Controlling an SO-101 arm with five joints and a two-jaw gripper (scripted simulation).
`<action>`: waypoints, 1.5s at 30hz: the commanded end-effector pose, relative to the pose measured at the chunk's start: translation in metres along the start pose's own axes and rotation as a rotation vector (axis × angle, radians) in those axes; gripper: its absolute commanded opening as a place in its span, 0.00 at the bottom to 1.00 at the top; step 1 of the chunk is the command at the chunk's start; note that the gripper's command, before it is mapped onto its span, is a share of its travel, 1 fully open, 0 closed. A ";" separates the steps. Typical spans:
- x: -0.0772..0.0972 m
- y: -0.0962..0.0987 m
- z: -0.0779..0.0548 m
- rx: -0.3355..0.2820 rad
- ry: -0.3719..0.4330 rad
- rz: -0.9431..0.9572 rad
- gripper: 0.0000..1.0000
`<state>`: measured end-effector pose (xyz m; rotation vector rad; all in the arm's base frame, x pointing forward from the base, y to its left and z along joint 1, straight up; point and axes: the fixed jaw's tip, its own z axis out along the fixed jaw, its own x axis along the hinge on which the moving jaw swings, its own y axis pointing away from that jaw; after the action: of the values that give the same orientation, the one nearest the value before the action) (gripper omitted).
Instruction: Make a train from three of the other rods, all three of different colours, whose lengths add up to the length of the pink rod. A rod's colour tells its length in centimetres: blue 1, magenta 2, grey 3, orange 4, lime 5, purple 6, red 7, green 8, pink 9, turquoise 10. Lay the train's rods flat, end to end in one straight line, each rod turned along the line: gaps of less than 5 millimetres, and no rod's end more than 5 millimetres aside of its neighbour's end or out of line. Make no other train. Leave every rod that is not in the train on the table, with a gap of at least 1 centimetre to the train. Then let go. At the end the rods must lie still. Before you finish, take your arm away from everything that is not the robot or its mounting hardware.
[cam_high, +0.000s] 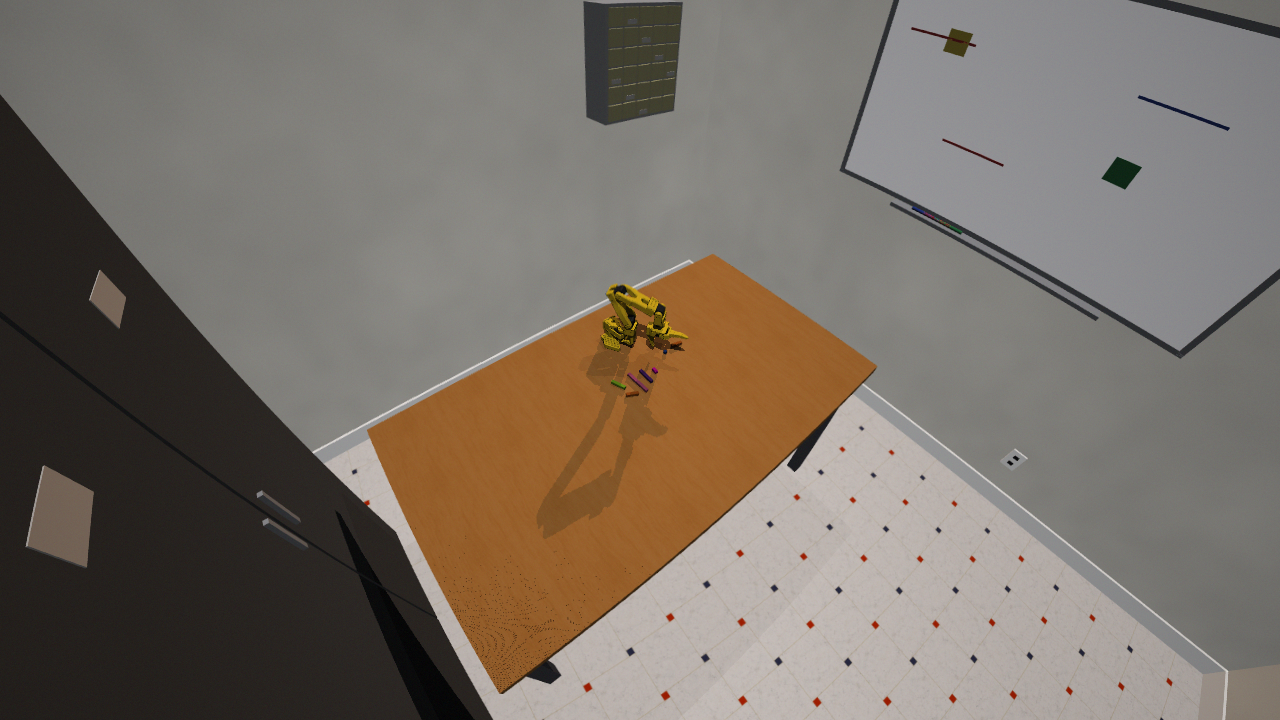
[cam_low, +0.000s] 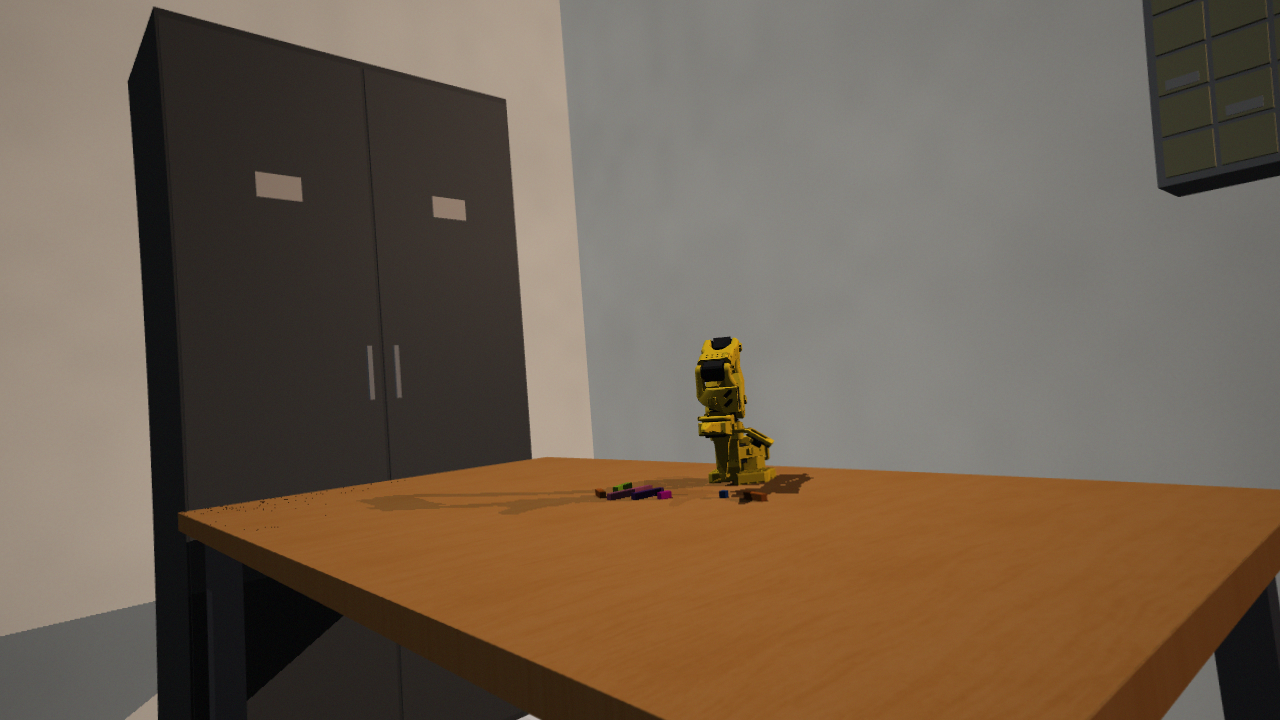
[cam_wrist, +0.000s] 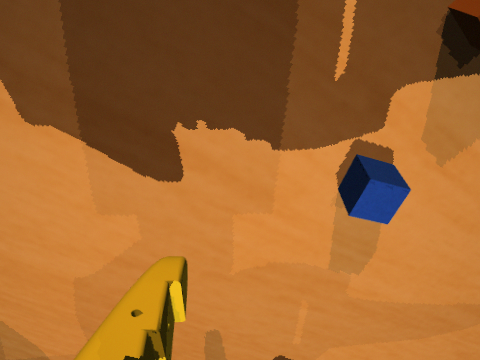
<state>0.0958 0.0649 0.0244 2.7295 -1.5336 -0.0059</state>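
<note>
My gripper (cam_high: 670, 342) is open and empty, low over the table near the arm's base; one jaw shows at the lower left of the wrist view. A blue rod (cam_high: 665, 351) (cam_low: 723, 494) (cam_wrist: 377, 192) lies beside the jaws, not between them. A reddish-orange rod (cam_high: 676, 344) (cam_low: 759, 496) (cam_wrist: 467, 7) lies near it, partly in shadow; its exact colour is unclear. Farther off, the pink rod (cam_high: 637, 383) lies beside a dark purple rod (cam_high: 646, 376) (cam_low: 646, 493). A magenta rod (cam_high: 655, 370) (cam_low: 664, 494), a lime rod (cam_high: 618, 385) and an orange rod (cam_high: 631, 394) (cam_low: 600, 493) lie around them, separate.
The wooden table (cam_high: 751, 358) (cam_low: 850, 573) carries the arm and the rods. The arm's base stands near the table's back edge. The arm's long shadow falls across the table. A dark cabinet (cam_low: 268, 313) stands beyond the table.
</note>
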 end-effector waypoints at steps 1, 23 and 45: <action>-0.001 -0.015 -0.013 0.094 -0.007 0.013 1.00; 0.000 -0.006 -0.004 0.037 -0.003 -0.004 1.00; -0.001 -0.011 -0.008 0.070 -0.005 -0.006 1.00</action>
<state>0.0936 0.0635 0.0236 2.7161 -1.5327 -0.0152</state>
